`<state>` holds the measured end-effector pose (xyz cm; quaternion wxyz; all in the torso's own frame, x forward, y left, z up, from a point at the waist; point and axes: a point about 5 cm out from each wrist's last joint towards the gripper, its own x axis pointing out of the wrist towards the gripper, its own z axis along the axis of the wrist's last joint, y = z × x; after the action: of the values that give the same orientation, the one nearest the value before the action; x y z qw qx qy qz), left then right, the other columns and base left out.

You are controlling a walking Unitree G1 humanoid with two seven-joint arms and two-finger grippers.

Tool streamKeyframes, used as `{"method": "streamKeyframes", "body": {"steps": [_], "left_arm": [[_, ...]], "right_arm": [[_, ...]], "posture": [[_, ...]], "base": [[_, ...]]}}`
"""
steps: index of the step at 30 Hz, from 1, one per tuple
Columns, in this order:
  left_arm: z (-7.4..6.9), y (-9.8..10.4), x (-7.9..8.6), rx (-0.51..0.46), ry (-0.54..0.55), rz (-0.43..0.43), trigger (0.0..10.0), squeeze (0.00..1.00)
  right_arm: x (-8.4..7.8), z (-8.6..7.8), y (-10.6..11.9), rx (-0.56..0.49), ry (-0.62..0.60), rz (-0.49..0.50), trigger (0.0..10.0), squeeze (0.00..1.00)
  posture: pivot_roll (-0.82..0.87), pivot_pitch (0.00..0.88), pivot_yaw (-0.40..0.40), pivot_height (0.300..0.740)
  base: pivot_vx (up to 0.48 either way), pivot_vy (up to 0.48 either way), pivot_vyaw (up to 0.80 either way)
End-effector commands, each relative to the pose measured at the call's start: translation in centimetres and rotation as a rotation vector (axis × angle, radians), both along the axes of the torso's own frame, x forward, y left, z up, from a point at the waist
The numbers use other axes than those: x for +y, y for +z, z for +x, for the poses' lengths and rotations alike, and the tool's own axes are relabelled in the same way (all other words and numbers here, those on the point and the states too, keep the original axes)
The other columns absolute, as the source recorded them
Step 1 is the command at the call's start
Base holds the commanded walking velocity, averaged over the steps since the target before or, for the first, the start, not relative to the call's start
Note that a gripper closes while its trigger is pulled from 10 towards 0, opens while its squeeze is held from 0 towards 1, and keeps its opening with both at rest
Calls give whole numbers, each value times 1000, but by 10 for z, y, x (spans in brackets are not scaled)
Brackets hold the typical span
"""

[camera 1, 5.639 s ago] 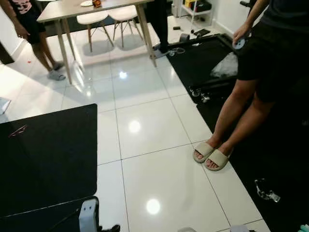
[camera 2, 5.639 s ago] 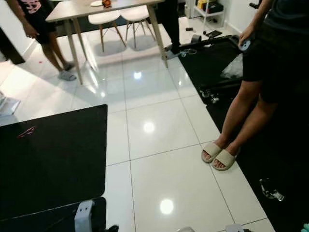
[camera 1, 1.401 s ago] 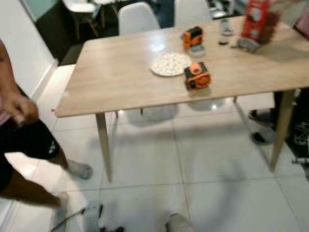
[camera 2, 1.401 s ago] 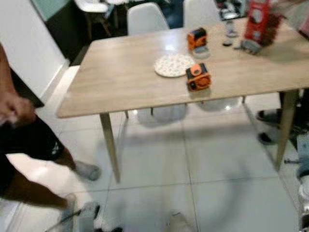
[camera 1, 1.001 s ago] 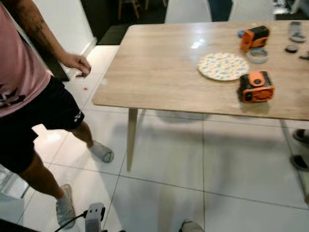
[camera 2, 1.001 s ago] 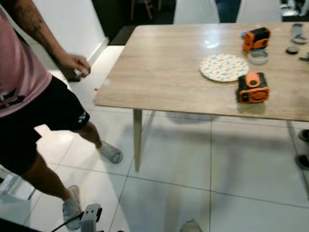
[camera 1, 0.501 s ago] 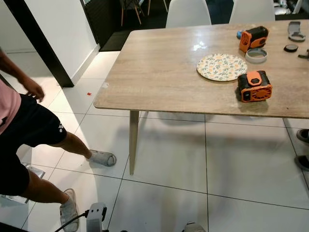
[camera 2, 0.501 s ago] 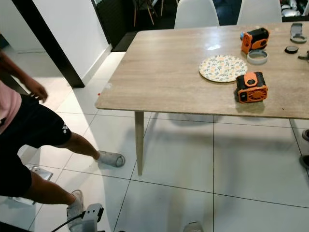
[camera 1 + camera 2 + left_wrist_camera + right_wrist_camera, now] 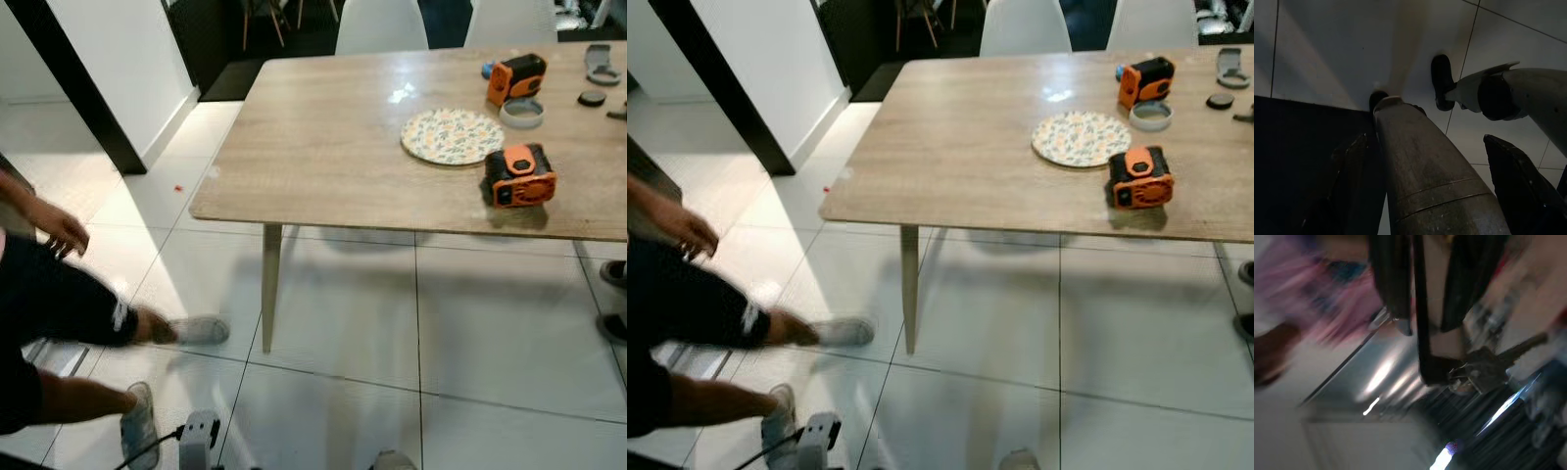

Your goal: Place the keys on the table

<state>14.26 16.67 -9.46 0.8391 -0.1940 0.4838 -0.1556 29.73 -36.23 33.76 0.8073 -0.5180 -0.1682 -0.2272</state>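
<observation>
The keys (image 9: 1484,363) are seen in the blurred right wrist view, hung by a black strap from the right pincer (image 9: 1425,308), whose 2 fingers stand apart. The left pincer (image 9: 1435,186) is spread open and empty above the floor (image 9: 392,372). Ahead, on the table (image 9: 323,147), a plate (image 9: 452,135) and 2 orange devices (image 9: 518,176) are set. A person (image 9: 59,294) is blurred at left.

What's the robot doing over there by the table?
The robot is carrying a bunch of keys that dangle by a strap from its right gripper. It stands facing a wooden table, which already holds a flowery plate and two orange gadgets. The keys are not on the table yet. A person is stepping past on the robot's left. The left gripper hangs idle toward the floor.
</observation>
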Motion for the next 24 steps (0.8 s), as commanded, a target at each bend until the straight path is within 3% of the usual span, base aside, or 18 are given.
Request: {"method": "streamKeyframes", "body": {"steps": [1, 2, 3, 4, 5, 7, 11, 14, 15, 16, 17, 21, 22, 24], "left_arm": [[-6, -2, 1, 20, 1, 3, 10000, 0], [-6, -2, 1, 20, 1, 3, 10000, 0], [-7, -2, 1, 21, 3, 2, 10000, 0], [-7, -2, 1, 21, 3, 2, 10000, 0], [-8, -3, 2, 24, 16, 1, 10000, 0], [-12, -4, 3, 34, 15, -1, 10000, 0], [-16, -5, 4, 44, 8, -1, 10000, 0], [-18, -5, 8, 48, 1, 6, 10000, 0], [-18, -5, 8, 48, 1, 6, 10000, 0], [-17, -4, 12, 44, 5, 12, 10000, 0], [-17, -4, 12, 44, 5, 12, 10000, 0], [-15, -4, 13, 38, -13, 18, 10000, 0], [-15, -4, 13, 38, -13, 18, 10000, 0], [-15, -4, 11, 37, -15, 19, 10000, 0]], "right_arm": [[-18, 11, -48, 264, -88, 51, 10000, 1000], [-18, 11, -48, 264, -88, 51, 10000, 1000], [-21, 10, -61, 307, -104, 63, 10000, 647], [-21, 10, -61, 307, -104, 63, 10000, 647], [-18, 9, -67, 331, -91, 50, 10000, 0], [-11, 4, -76, 305, -51, 68, 10000, 0], [-14, -1, -84, 303, -76, 73, 10000, 0], [-11, -5, -121, 437, -13, 196, 10000, 0], [-11, -5, -121, 437, -13, 196, 10000, 0], [4, -9, -166, 658, 114, 342, 10000, 0], [4, -9, -166, 658, 114, 342, 10000, 0], [44, -49, -255, 1147, 355, 528, 10000, 0], [44, -49, -255, 1147, 355, 528, 10000, 0], [53, -72, -285, 1286, 367, 659, 10000, 0]], "posture": [[-287, 113, 132, 740], [-287, 113, 132, 740], [-279, 116, 131, 740], [-279, 116, 131, 740], [-280, 119, 134, 740], [-284, 126, 144, 740], [-288, 134, 153, 740], [-288, 134, 153, 740], [-288, 134, 153, 740], [-286, 137, 152, 740], [-286, 137, 152, 740], [-287, 139, 155, 740], [-287, 139, 155, 740], [-287, 139, 155, 740]], "base": [[0, 0, 0], [0, 0, 0], [0, 0, 0], [0, 0, 0], [0, 0, 0], [0, 0, 0], [0, 0, 0], [0, 0, 0], [0, 0, 0], [0, 0, 0], [0, 0, 0], [0, 0, 0], [0, 0, 0], [0, 0, 0]]}}
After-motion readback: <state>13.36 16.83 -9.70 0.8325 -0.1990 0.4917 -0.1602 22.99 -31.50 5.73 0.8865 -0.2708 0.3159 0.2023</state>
